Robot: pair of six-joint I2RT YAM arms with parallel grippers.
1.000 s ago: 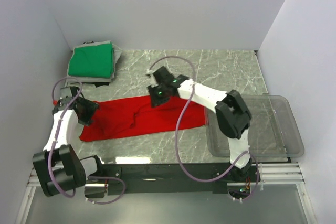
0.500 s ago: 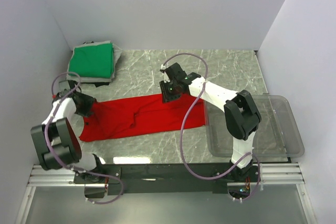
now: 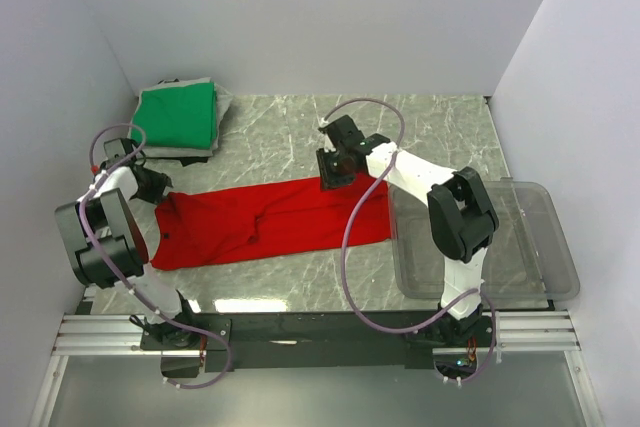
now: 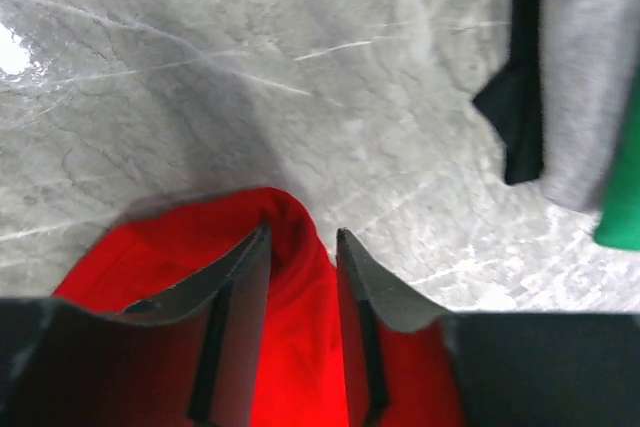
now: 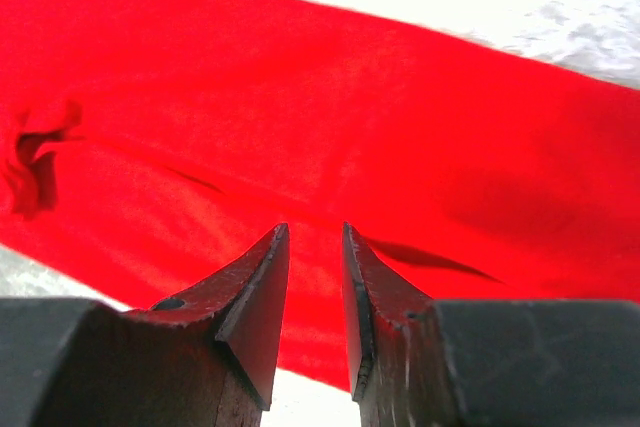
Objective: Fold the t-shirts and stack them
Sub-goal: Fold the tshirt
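The red t-shirt (image 3: 270, 222) lies folded into a long band across the middle of the table. My left gripper (image 3: 152, 187) is at its far left corner. In the left wrist view the left gripper (image 4: 302, 232) is closing on a raised ridge of the red t-shirt (image 4: 300, 347). My right gripper (image 3: 335, 175) is at the band's far edge. In the right wrist view the right gripper (image 5: 315, 227) stands narrowly open over the red t-shirt (image 5: 330, 117), with nothing between its fingers. The green t-shirt (image 3: 178, 115) lies folded at the back left.
Folded grey cloth (image 3: 222, 112) and black cloth lie under the green t-shirt; the left wrist view shows the grey cloth (image 4: 590, 67), the black cloth (image 4: 520, 97) and a green edge (image 4: 625, 187). A clear plastic bin (image 3: 545, 217) stands at the right. Walls close in the left, back and right sides.
My left gripper moved back and left to the shirt's far left corner and is closing on it. My right gripper slid right along the far edge.
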